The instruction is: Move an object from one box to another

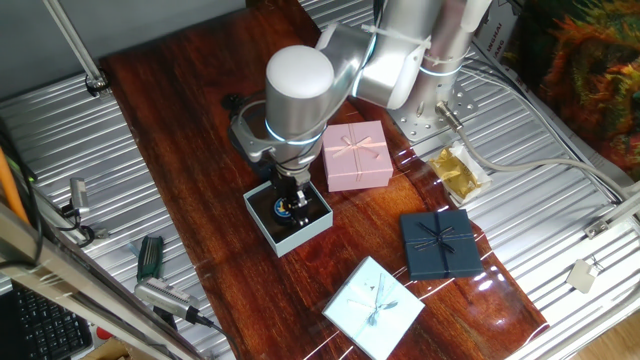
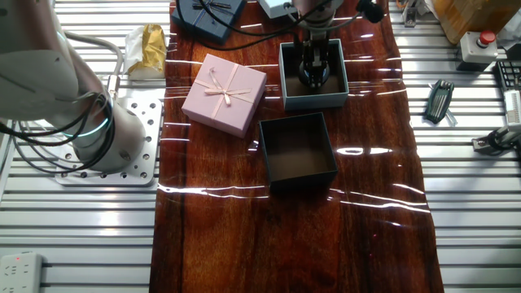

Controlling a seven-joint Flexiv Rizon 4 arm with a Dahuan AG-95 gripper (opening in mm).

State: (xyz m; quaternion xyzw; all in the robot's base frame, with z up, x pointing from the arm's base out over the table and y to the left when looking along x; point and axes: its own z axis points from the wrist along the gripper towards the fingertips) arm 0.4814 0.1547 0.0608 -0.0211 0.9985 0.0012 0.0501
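The pale blue lidless box [image 1: 262, 213] [image 2: 286, 77] stands on the wooden table. My gripper [image 1: 293, 208] [image 2: 313, 72] reaches straight down into it. The small disc [image 1: 283, 209], with a blue rim and a yellow centre, shows low inside this box at the fingertips, and the fingers seem shut on it. In the other fixed view the fingers hide the disc. The dark navy box tray [image 2: 297, 153] stands right next to the pale blue box and looks empty. In the first fixed view my arm hides most of it.
A pink gift box [image 1: 357, 155] [image 2: 224, 94] sits close beside both boxes. A navy gift box with ribbon [image 1: 440, 245] [image 2: 207, 15] and a pale blue gift box with bow [image 1: 373, 305] lie further along the table. A gold bag [image 1: 458, 170] and hex keys [image 2: 438, 99] lie off the wood.
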